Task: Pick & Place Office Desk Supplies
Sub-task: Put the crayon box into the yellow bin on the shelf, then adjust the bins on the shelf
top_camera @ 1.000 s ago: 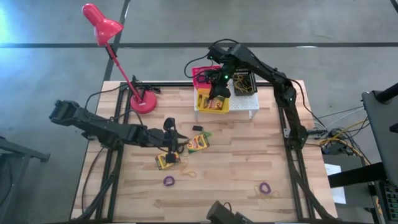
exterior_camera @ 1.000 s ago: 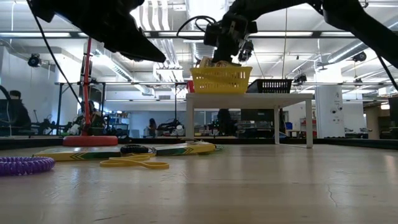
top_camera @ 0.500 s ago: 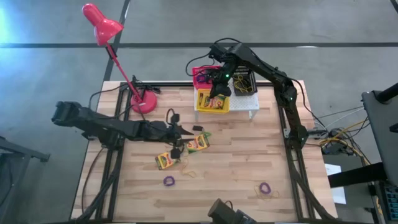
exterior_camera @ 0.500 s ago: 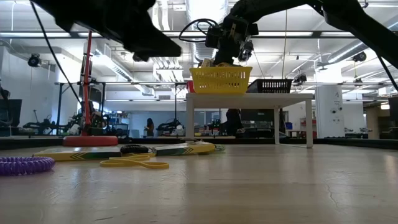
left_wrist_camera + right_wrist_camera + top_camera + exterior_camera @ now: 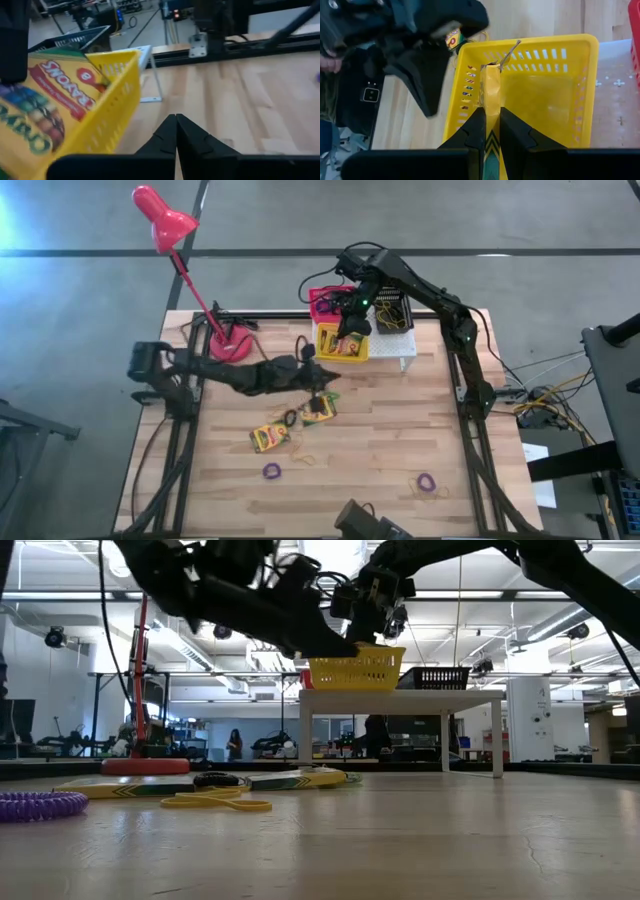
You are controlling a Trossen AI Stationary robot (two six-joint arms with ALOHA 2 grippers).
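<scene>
On the white shelf (image 5: 395,348) stands a yellow mesh basket (image 5: 340,345). My right gripper (image 5: 490,120) hangs over it, shut on a yellow-and-green crayon box (image 5: 50,95) that stands inside. My left gripper (image 5: 176,119) is shut with nothing between its fingers; it hovers above the table just in front of the basket (image 5: 120,100). Two more crayon boxes (image 5: 318,412) (image 5: 267,437) lie flat on the table, with a black loop (image 5: 290,418) between them. A yellow loop (image 5: 215,803) and purple loops (image 5: 271,471) (image 5: 427,482) lie nearer the front edge. My right gripper pinches the crayon box by its upper edge (image 5: 491,100) between the two fingers, which come from above and point down. The box stands on edge and leans, its lower part inside the yellow basket (image 5: 545,100).
A pink-red basket (image 5: 322,298) and a black basket (image 5: 392,312) also stand on the shelf beside the yellow one. A red desk lamp has its base (image 5: 230,345) at the far left of the table. The near right part of the table has a purple loop on it.
My left gripper has swung from above the crayon boxes on the table toward the far right, over to the yellow basket on the shelf, and its fingers have come together. The crayon boxes and the black loop stay on the table.
</scene>
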